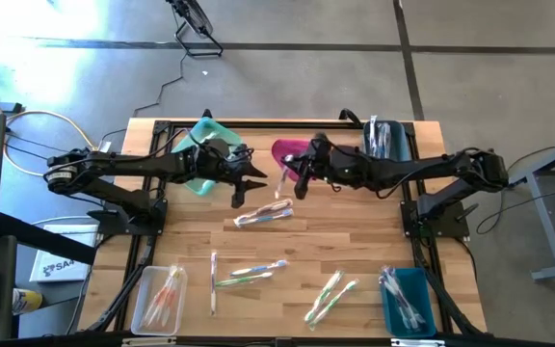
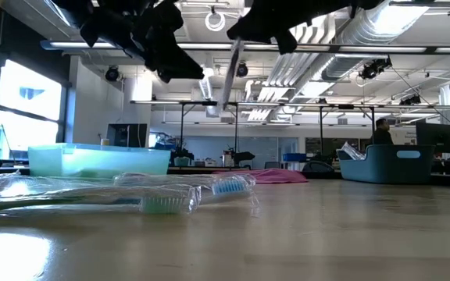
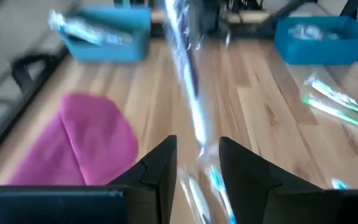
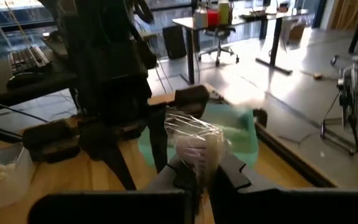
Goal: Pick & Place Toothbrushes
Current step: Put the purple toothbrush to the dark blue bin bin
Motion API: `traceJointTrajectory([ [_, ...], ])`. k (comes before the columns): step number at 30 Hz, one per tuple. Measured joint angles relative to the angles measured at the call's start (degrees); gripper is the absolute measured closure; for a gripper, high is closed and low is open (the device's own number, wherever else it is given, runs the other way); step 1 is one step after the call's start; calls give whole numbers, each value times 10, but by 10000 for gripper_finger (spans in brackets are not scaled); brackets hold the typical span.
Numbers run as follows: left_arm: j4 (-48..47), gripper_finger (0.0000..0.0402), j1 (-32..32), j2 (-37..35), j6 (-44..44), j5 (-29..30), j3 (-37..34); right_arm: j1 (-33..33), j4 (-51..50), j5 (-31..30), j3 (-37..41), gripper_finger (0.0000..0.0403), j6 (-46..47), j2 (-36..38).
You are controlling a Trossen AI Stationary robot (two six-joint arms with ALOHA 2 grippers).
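Note:
My right gripper (image 1: 297,185) is above the table's middle, near the far side, and is shut on one wrapped toothbrush (image 2: 230,74), which also shows in the left wrist view (image 3: 185,81). My left gripper (image 1: 249,190) is open and close to the left of that toothbrush, touching nothing. Under both grippers a small pile of wrapped toothbrushes (image 1: 263,214) lies flat on the wood. More toothbrushes (image 1: 249,273) lie toward the near edge, with another group (image 1: 330,294) to their right. The magenta cloth (image 1: 287,152) lies beneath the right gripper. My right gripper pinches the toothbrush between its two fingers (image 4: 225,171) at the wrapper's crinkled upper end (image 4: 194,140). It reaches in from the table's right. The toothbrush is lifted clear and hangs below the fingers, slightly tilted, with its lower end (image 2: 225,105) free in the air.
A teal bin (image 1: 200,154) sits on the far left under the left arm, and a dark blue bin (image 1: 388,140) on the far right. A clear bin (image 1: 157,299) with pink toothbrushes stands near left, and a blue bin (image 1: 408,299) with toothbrushes near right.

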State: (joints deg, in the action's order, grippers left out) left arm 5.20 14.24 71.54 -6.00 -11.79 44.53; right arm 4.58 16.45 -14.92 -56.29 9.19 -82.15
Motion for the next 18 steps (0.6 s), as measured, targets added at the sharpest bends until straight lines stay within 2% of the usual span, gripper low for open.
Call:
traceJointTrajectory([
  [3,-44,286,0,0,7,2,0,-13,-21,-19,0,392,29,0],
  [9,-98,286,23,0,-1,47,-1,-67,-51,-135,0,392,27,3],
  [14,-55,286,31,-18,-13,30,-33,-106,-110,-203,0,392,62,27],
  [18,1,286,31,-53,-15,24,-89,-135,-182,-228,0,392,119,56],
])
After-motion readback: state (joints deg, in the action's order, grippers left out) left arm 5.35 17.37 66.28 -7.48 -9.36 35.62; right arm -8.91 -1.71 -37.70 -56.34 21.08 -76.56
